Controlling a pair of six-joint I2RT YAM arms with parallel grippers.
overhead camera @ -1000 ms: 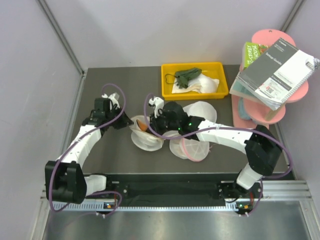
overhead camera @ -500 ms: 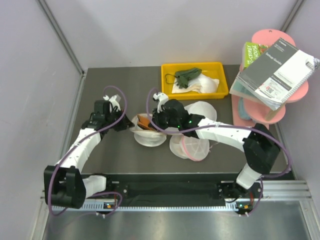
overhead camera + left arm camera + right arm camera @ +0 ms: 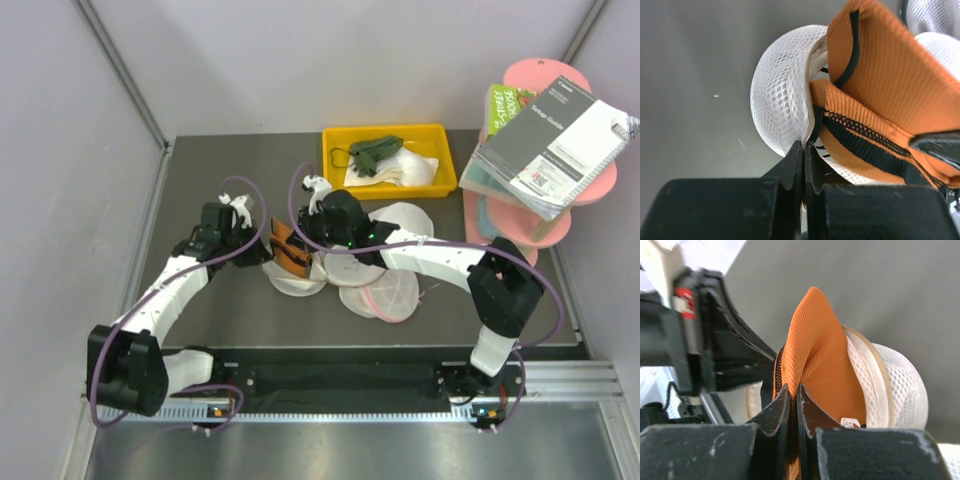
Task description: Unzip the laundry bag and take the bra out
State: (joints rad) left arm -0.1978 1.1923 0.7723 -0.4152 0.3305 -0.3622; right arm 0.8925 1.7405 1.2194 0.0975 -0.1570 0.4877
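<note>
**Top view.** The laundry bag, a round white mesh pod with a beige rim, lies on the dark tabletop a little left of centre, between the two arms. The left claw reaches it from the left and the right claw from the right. An orange bra with black trim stands partly out of the bag's unzipped mouth. Just to the right lie a pink-rimmed mesh bag and, behind it, a plain white mesh bag. A yellow tray at the far edge holds a dark green item on pale cloth. At the far right, a pink stand carries a stack of books.

**Left wrist view.** The left claw is pinched closed on the beige rim of the laundry bag, its jaws nearly touching with only the thin edge between them. The bra bulges out of the mouth just beside that grip, its black elastic band running along the lower edge.

**Right wrist view.** The right claw is clamped narrowly on a raised fold of the bra, which rises to a peak above the jaws. The laundry bag sits behind and to the right of the fold, its rim curving against the orange fabric. The left arm fills the left side of the view, close to the bra.
</note>
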